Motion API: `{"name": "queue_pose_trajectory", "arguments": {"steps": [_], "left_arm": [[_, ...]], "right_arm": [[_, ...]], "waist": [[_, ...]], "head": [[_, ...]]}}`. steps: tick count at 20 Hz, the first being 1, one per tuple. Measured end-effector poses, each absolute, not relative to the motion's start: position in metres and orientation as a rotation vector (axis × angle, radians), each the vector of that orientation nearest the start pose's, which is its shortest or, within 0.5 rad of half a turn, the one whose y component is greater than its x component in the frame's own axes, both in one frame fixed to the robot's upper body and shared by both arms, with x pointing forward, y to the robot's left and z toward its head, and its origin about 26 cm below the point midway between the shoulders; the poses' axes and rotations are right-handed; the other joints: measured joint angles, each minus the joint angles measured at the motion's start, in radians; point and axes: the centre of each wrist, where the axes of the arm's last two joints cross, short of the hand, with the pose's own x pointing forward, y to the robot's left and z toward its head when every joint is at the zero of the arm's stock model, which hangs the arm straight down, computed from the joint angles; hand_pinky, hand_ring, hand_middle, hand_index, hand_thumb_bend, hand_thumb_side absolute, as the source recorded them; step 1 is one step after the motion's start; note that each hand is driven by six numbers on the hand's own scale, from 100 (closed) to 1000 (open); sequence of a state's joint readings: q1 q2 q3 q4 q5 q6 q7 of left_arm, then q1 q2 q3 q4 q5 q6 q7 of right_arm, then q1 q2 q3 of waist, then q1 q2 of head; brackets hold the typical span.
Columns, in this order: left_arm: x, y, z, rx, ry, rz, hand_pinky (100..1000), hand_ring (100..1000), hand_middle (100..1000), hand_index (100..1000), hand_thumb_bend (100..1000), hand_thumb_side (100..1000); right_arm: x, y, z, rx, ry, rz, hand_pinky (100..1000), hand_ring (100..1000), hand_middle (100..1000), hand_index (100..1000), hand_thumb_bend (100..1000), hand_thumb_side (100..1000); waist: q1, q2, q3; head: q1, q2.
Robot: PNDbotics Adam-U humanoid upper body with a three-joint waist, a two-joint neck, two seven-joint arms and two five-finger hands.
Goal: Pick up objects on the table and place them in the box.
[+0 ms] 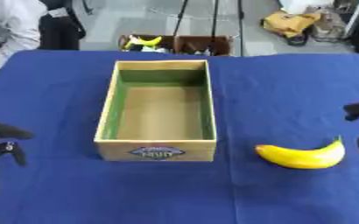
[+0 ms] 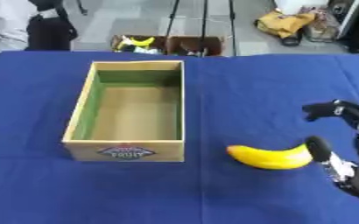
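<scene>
Blue-clothed table [image 1: 290, 78], head camera looking down. Open wooden box [image 1: 157, 147] sits left of centre, long side running away from the robot, green inner side walls, bare brown floor, printed label on the near wall. Nothing visible inside the box.

Banana [image 2: 268, 158], yellow, lies on the table to the right of the box near its front corner, well apart from it, curve sagging toward the robot, ends pointing up-left and up-right. Not in the box.

Right hand [image 2: 343, 144] comes in from the right edge, spread wide: one finger or thumb up near the far side, pointing left, another lower one in the air well above the table, not touching the banana. Fingers not closed around the banana, holds nothing. In the left eye view only two dark tips of it show at the right edge.

Left hand [image 1: 0, 140] at the lower left, beside the table's near-left area, well apart from the box. Fingers relaxed and apart, one pointing right, one down, holding nothing.

Past the far table edge: a brown crate on the floor [image 1: 179, 43] with something yellow in it, a yellow bag [image 1: 290, 22] further right. A person's sleeve at the upper left, not touching anything on the table.
</scene>
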State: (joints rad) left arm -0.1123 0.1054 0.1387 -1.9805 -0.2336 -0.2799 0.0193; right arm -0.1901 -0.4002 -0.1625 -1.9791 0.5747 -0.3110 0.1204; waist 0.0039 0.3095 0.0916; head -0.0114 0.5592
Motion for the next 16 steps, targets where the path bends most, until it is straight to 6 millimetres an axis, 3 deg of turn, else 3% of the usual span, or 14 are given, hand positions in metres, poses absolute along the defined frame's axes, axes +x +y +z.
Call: {"name": "queue_pose_trajectory", "arguments": {"steps": [2,7,16], "left_arm": [[0.279,0.279,0.133,0.419,-2.339,-0.216,256,571,480,580,100,993],[0.279,0.278,0.133,0.411,-2.338,-0.219,255,571,480,580,100,993],[0.279,0.278,0.133,0.409,-2.338,-0.221,254,571,480,580,100,993]], "right_arm": [[0.288,-0.322,0.194,-0.912,-2.167,1.001,765,765,574,773,553,1000],[0.290,-0.319,0.203,-0.864,-2.061,1.135,822,815,633,817,625,826],[0.292,-0.316,0.209,-0.762,-1.870,1.360,877,863,708,901,623,673]], "waist": [[0.000,-0.001,0.001],[0.000,-0.001,0.002],[0.001,-0.001,0.003]], "head": [[-0.001,0.001],[-0.004,0.001],[-0.008,0.001]]}}
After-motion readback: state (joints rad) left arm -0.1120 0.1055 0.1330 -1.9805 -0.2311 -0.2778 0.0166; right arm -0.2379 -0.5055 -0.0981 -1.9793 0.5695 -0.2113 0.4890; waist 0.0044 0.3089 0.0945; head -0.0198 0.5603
